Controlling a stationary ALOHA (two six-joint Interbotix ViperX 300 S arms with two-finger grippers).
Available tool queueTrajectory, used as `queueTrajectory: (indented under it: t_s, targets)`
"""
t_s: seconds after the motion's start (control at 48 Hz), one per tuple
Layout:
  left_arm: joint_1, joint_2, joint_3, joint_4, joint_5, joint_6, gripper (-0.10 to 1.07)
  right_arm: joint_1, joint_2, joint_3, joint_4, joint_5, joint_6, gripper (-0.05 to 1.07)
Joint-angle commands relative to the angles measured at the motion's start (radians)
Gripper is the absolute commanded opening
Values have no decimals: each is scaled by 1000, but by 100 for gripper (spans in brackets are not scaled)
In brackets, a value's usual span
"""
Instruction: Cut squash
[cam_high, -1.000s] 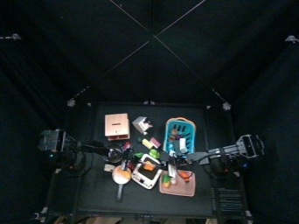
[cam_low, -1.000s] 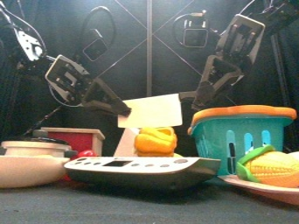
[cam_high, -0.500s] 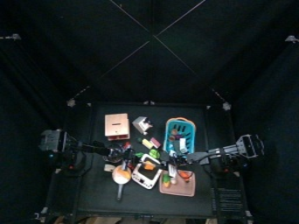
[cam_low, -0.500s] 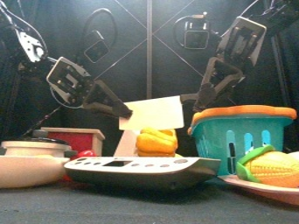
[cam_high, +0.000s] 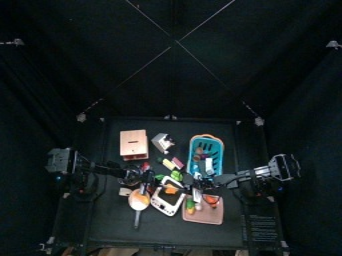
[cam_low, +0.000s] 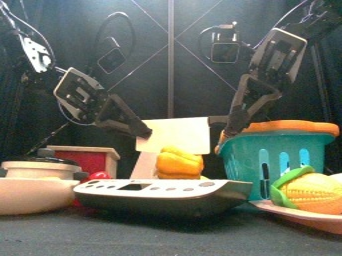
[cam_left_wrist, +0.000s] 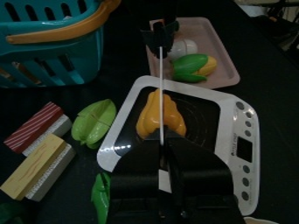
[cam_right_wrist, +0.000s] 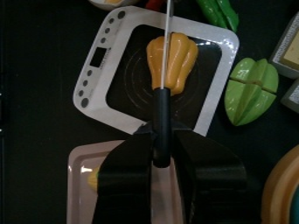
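Observation:
An orange squash (cam_low: 179, 162) lies on the black top of a white toy cooktop (cam_low: 160, 190) at the table's front middle. My left gripper (cam_left_wrist: 162, 166) is shut on a black-handled knife (cam_left_wrist: 156, 87), seen edge-on as a thin pale line that runs over the squash (cam_left_wrist: 158, 114). My right gripper (cam_right_wrist: 156, 131) is shut on the black handle of the same knife. In the front view a pale flat blade (cam_low: 175, 133) hangs just above the squash, between both grippers.
A teal basket (cam_low: 274, 155) stands right of the cooktop. A pink plate (cam_low: 314, 212) with corn is at the front right. A bowl (cam_low: 34, 190) sits at the front left, with a red box (cam_low: 83, 160) behind it. Green vegetable pieces (cam_right_wrist: 251, 92) lie beside the cooktop.
The pale blade has sunk slightly toward the squash. The right arm has shifted a little to the right. The squash has not moved.

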Motion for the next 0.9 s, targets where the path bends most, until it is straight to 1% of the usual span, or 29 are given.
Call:
queueTrajectory:
  t_s: [0.0, 0.375, 0.875]
  targets:
    - [9, 0, -18, -6, -6, 0, 38, 5, -8, -8, 2, -5, -2, 45]
    - [9, 26, -23, -8, -6, 0, 38, -2, 21, -11, 2, -6, -2, 45]
    - [9, 29, -15, -8, 0, 0, 38, -18, 43, -23, -5, -6, -3, 45]
